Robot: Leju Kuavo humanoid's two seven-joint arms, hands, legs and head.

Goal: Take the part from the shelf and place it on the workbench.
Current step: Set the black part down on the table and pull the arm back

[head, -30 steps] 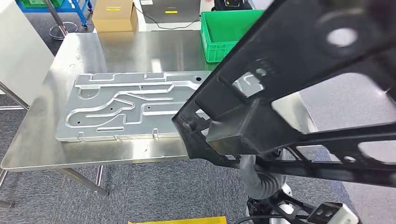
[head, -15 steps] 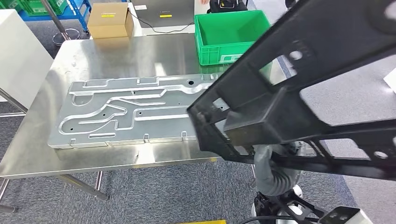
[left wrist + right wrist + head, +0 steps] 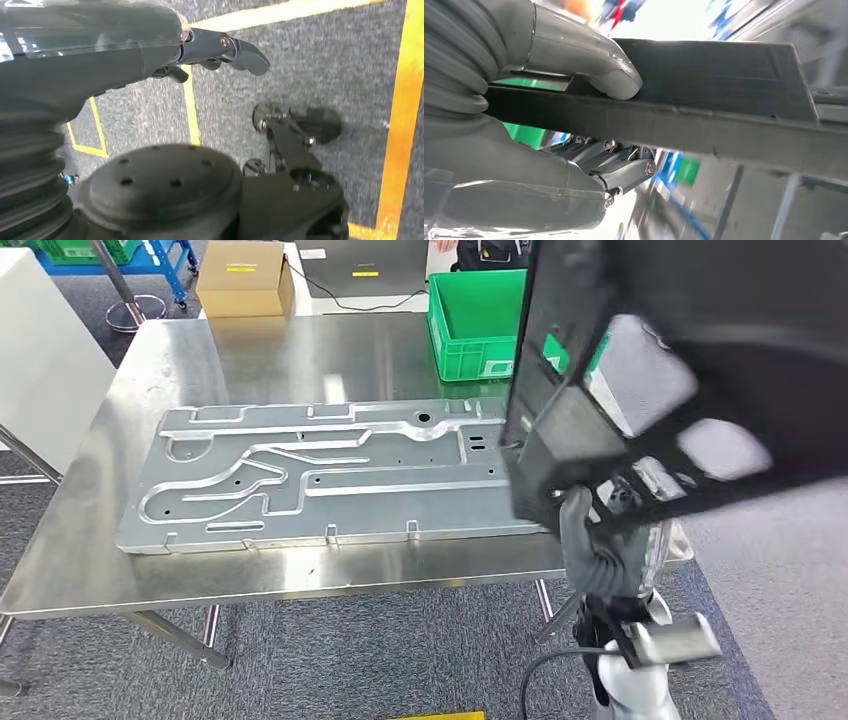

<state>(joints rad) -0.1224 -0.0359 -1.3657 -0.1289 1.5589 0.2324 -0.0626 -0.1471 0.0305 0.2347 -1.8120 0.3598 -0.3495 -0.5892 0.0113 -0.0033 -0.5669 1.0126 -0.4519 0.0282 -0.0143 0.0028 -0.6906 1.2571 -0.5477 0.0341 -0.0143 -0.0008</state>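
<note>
Gripping the black frame part [image 3: 704, 95], our right hand [image 3: 539, 115] has its thick grey thumb [image 3: 594, 65] pressed on one face of a flat bar while the darker fingers [image 3: 614, 167] curl under the opposite side, so the bar is clamped between them. From the head view we see the part [image 3: 600, 440] held up in the air at the right end of the tabletop [image 3: 260, 350], tilted and blurred (its upper portion runs off the top and right edges), and it hides part of the right hand [image 3: 585, 530] below it. The part is not resting on the tabletop.

Our left hand [image 3: 220, 47] hangs over grey carpet [image 3: 320, 60] marked with yellow lines [image 3: 400, 100]; its fingers are partly curled with nothing in them, though we cannot tell for certain how far they are closed.

On the tabletop lies a large silver machined plate [image 3: 320, 475] with curved grooves, flat, its right end hidden behind the part. Behind it at the far right stands a green crate [image 3: 470, 320], partly covered by the part; what we can see of its inside holds nothing. A cardboard box [image 3: 243, 278] sits beyond the far edge, and a person's hand [image 3: 443, 245] is cut off at the top.
</note>
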